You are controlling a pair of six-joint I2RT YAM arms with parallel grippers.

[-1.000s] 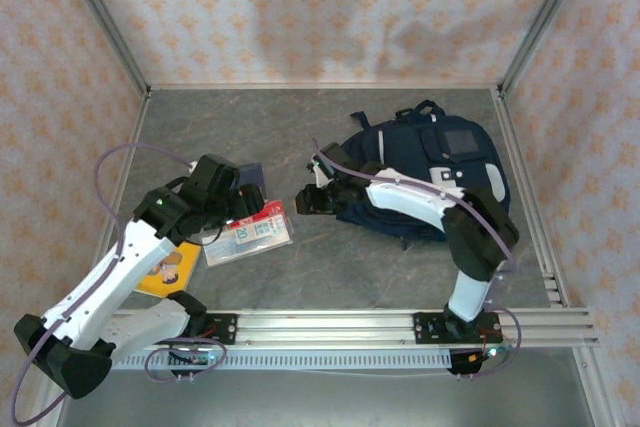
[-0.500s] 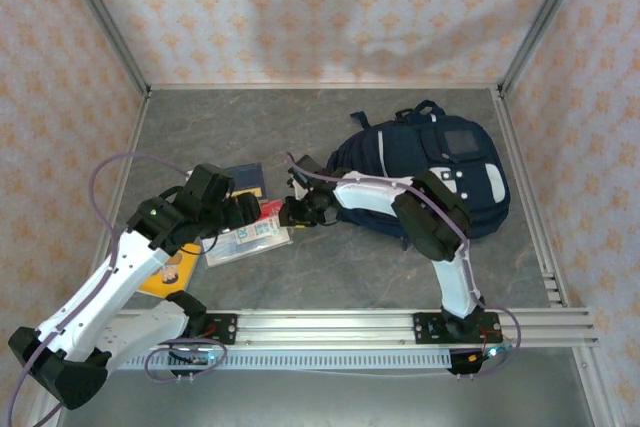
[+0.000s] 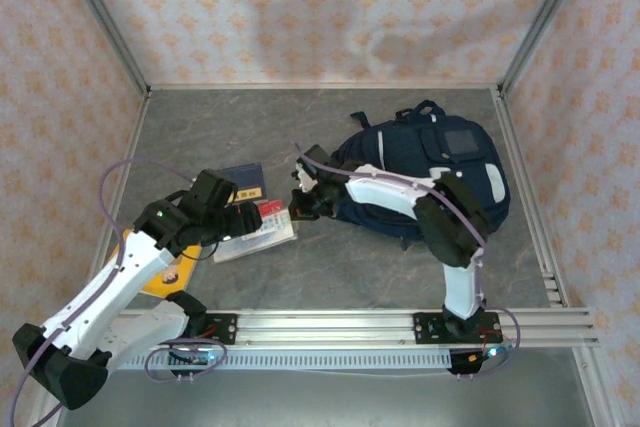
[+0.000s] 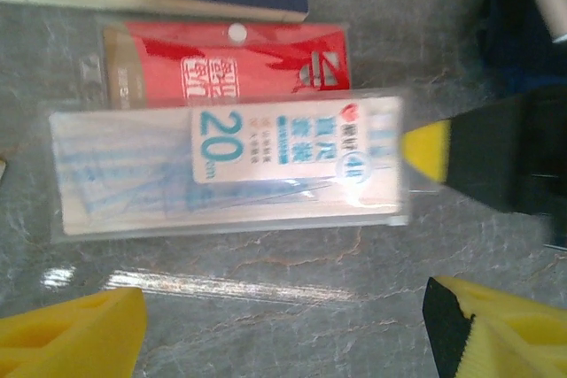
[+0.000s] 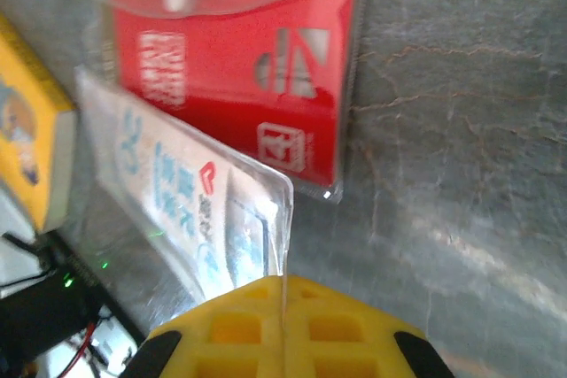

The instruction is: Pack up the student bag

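- two things changed on the right in the last second: the right arm sank a little closer to the packs in the middle of the tabletop, and the right fingers went from half apart to clenched.
- one corner of the clear pack, the one printed "20", is now pinched between them. from the right wrist, the plastic edge runs straight into the seam between the yellow tips. that end looks tipped up off the red pack it lies partly on.
- the left arm only sank a little: the left fingers hang released and wide over the same clear pack, touching nothing that i can see.
- the bag lies on its back at the right rear of the tabletop, with the right forearm stretched across its near side. it is near the packs but not touching them. whether any zip stands open i cannot tell from above.
- three other things lie out beside the clear pack: the red pack, a navy book just behind it, and a yellow book partly under the left arm.
- to my eye this is the first real hold on something to pack, so the task is barely begun: the pack must next be lifted and carried over to the bag.
- the grip is on a thin, slick plastic corner, so the pack may swing or slip out, and it could drag the red pack along as it rises.
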